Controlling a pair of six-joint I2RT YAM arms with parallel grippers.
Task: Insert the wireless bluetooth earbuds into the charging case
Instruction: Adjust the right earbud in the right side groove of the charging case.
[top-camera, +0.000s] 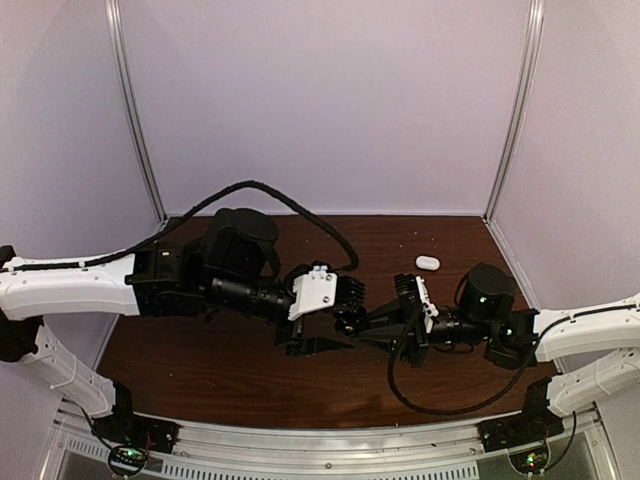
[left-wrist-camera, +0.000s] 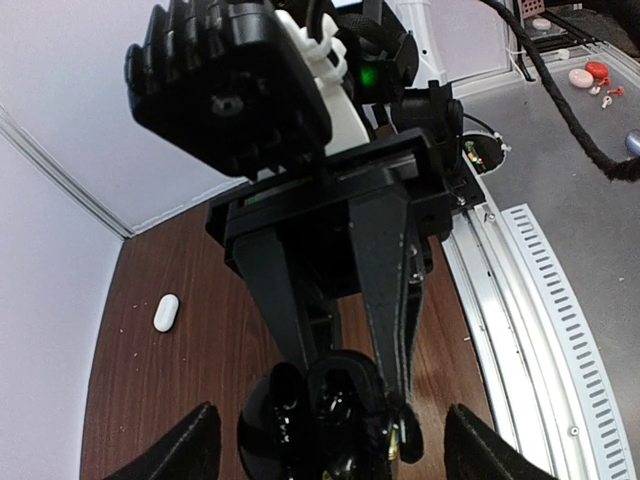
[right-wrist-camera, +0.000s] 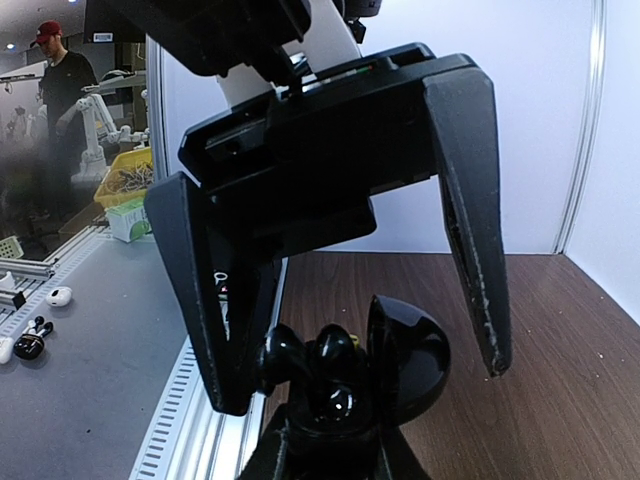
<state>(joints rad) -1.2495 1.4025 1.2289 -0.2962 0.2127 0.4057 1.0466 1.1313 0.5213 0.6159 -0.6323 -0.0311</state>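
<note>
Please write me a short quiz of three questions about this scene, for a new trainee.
1. True or false: the left tool is open.
2. What does the right tool hold? A) a black glossy case B) a screwdriver C) nothing
3. Fill in: the white oval case lies on the ____.
Key: 1 true; 2 A; 3 table.

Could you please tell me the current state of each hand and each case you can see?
black case: lid open, dark glossy pieces inside, gripped by the right hand.
white charging case: lid shut, lying flat on the table, apart from both hands.
right hand: shut on the black case.
left hand: open, jaws spread wide to either side of the black case.
</note>
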